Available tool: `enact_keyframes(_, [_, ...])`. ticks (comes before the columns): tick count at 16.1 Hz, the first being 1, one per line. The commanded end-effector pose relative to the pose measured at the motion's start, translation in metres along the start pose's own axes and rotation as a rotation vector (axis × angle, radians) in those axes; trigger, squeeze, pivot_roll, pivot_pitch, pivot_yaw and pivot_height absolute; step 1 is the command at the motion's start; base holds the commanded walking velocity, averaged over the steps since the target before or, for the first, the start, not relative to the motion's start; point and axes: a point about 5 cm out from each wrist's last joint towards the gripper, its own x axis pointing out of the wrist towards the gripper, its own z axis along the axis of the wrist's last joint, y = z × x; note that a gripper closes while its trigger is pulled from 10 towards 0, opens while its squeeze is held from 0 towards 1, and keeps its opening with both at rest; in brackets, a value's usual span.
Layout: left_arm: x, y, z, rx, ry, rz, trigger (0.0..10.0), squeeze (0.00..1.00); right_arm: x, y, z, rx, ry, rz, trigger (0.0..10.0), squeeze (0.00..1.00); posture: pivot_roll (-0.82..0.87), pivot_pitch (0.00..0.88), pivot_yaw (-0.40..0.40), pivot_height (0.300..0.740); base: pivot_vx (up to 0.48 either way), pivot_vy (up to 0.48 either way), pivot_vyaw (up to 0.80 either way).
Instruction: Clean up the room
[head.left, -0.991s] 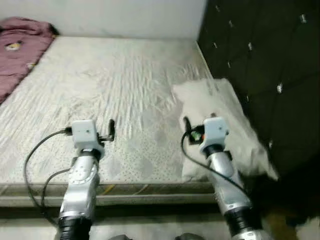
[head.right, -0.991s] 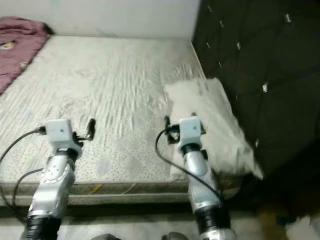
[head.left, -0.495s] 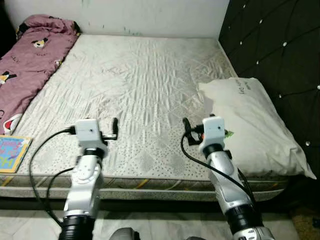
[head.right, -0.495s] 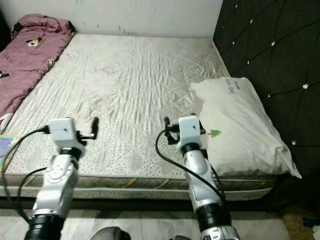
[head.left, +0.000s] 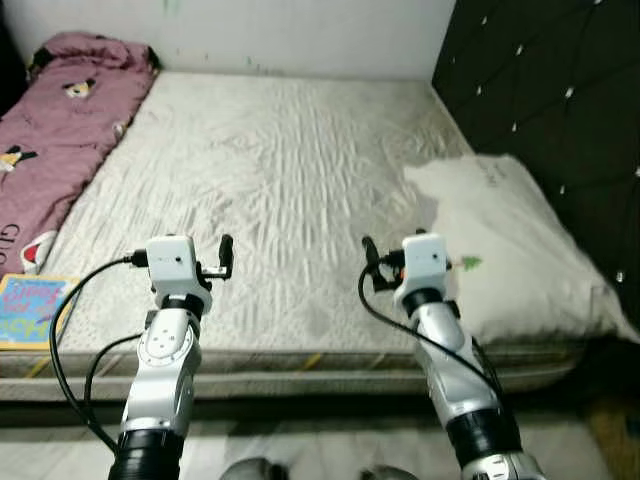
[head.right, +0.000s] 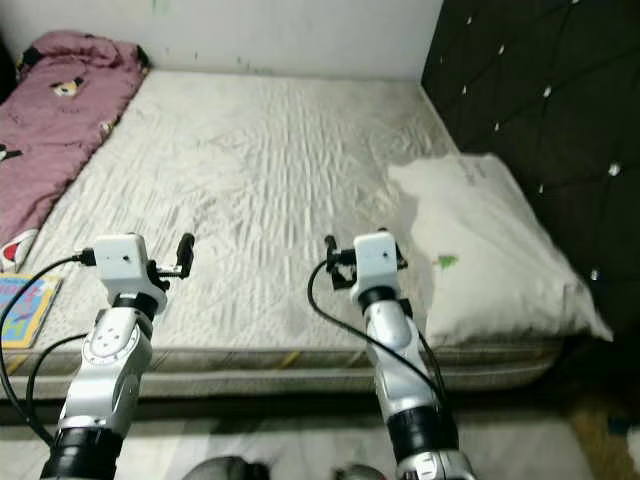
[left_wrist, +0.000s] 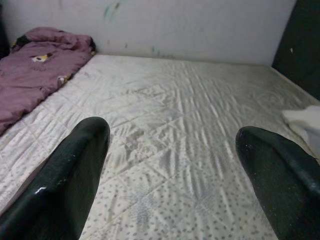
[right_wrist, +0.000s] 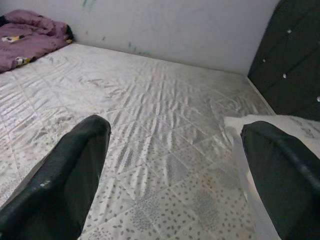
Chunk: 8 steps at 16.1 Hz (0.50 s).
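A pillow lies along the bed's right edge, a blanket along its left edge, a book at its near left corner.

A bed with a pale quilted mattress is filling the room's middle, running back to a plain white wall that is showing a few green marks. A dark tufted headboard is rising along the right side. Pale floor is showing at the bed's near edge.
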Motion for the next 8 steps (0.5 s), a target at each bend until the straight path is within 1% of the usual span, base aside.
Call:
enact_keyframes(1, [0.0003, -0.0057, -0.0016, -0.006, 0.011, -0.014, 10.0, 0.0, -0.002, -0.0078, -0.0049, -0.006, 0.027, -0.024, 10.0, 0.0, 0.04, 0.0, -0.002, 0.74, 0.0, 0.48, 0.0])
enact_keyframes(8, [0.0004, -0.0067, -0.0023, -0.011, 0.014, -0.007, 10.0, 0.0, -0.0018, -0.009, -0.0061, -0.012, 0.035, -0.019, 10.0, 0.0, 0.04, 0.0, -0.008, 0.74, 0.0, 0.48, 0.0])
